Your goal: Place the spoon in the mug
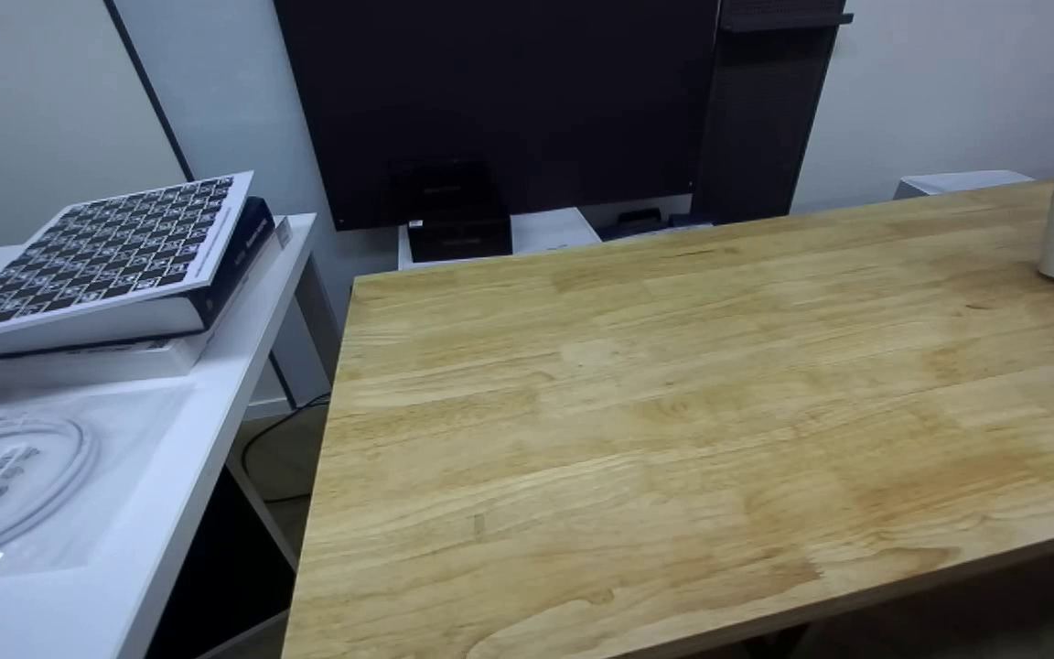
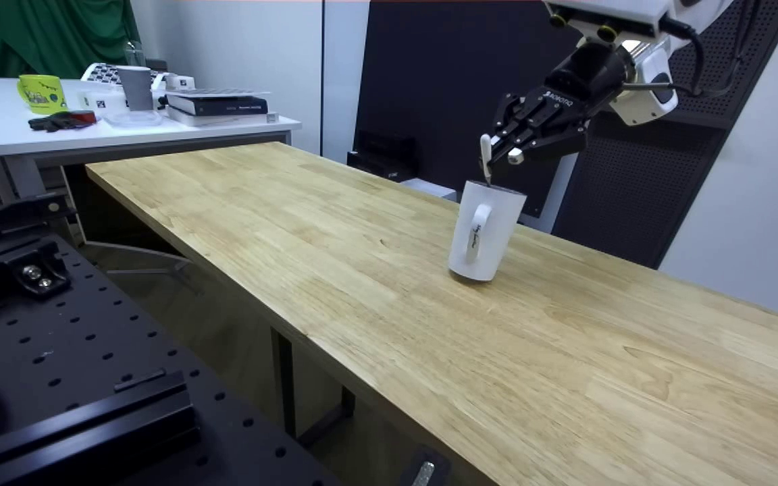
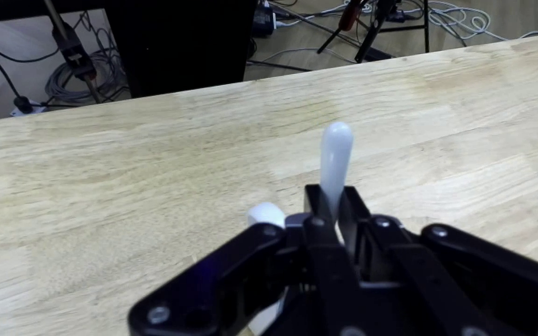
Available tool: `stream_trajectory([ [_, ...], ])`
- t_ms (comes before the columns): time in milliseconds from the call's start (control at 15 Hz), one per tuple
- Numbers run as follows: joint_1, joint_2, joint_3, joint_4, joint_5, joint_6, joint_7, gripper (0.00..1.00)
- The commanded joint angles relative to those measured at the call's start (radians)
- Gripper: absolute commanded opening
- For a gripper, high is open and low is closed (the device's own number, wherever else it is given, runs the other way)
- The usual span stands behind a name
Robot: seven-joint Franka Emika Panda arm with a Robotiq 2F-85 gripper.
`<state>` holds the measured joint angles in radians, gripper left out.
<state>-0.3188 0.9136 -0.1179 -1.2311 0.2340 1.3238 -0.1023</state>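
Gripper ×1, lower ctr of wrist view — fingers drawn together, just a handle's width between, pinching 1 spoon by its white handle. Rounded handle end sticks up past fingertips. Spoon near upright in an exterior view, R of ctr, lower end right at rim of 1 mug; how far in, if at all, unclear. Mug: white, printed, 1 side handle, standing on 1 wooden table; shows in both exterior views, partly cut off by R edge of frame in an exterior view. In an exterior view, upper L: 1 white desk w/ 1 lime cup, 1 grey cup, 1 stack of bks (no. of vols unclear); lower L: 1 black perforated board. In an exterior view, lower L: 1 bagged cable, coiled, on desk; upper mid: 1 big black panel — behind table.
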Motion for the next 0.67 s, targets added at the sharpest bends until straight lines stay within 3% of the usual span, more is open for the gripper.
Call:
stream_trajectory([
  [0,0.004,0.010,0.021,0.011,-0.005,0.023,-0.009,0.03],
  [133,0.009,0.008,0.025,0.009,-0.006,0.032,-0.014,0.03],
  [200,0.012,0.007,0.025,0.007,-0.009,0.037,-0.015,0.09],
  [267,0.011,0.007,0.026,0.008,-0.009,0.038,-0.019,0.03],
  [600,0.011,0.003,0.026,0.007,-0.014,0.050,-0.033,0.03],
])
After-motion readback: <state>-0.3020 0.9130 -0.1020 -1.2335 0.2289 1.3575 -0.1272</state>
